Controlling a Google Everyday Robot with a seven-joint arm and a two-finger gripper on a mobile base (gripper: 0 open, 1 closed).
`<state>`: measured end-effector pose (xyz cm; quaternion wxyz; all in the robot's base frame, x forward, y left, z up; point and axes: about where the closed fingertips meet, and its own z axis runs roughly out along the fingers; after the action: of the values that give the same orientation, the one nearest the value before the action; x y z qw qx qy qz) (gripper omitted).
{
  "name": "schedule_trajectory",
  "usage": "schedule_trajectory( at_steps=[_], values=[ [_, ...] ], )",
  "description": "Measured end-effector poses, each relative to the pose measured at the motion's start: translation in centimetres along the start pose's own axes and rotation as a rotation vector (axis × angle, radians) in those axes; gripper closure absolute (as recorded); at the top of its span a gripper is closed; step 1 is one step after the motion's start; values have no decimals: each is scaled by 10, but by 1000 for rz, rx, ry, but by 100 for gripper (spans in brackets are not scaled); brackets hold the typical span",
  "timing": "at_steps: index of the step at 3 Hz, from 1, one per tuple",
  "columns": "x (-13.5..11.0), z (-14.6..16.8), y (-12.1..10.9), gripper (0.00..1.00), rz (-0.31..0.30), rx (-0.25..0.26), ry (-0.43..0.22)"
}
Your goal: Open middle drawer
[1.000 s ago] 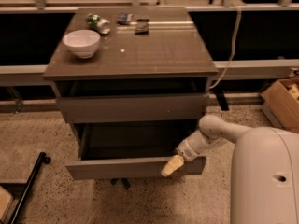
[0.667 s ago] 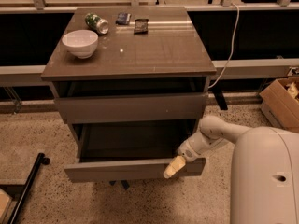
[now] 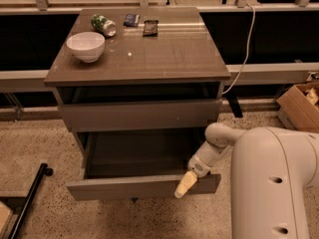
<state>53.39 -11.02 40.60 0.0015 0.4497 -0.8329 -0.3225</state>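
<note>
1. The middle drawer (image 3: 124, 187) stood pulled well out below the counter's (image 3: 149, 76) front edge, its grey inside in plain view. The top drawer (image 3: 139, 114) above it was partly open.
2. The gripper (image 3: 185, 185) sat at the right end of the middle drawer's front panel, on its top rim and below the counter's front right corner. One pale tip hung down over the outer face. Whether the gripper was open or clamped on the panel could not be told.
3. Over the last second the panel had come a little further out from the cabinet, and the gripper had travelled with it at the same spot on the rim.
4. I judged the task nearly done, with only a little more pull left.
5. A bowl (image 3: 85, 46) by the left edge and a can (image 3: 103, 25) near the back left corner had not moved.
</note>
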Motion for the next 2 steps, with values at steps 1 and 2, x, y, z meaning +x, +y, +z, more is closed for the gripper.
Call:
schedule_trajectory(
  at_steps=[1, 2],
  values=[
    [0, -2, 1, 0, 0, 0, 0],
    [14, -10, 29, 19, 3, -9, 36]
  ],
)
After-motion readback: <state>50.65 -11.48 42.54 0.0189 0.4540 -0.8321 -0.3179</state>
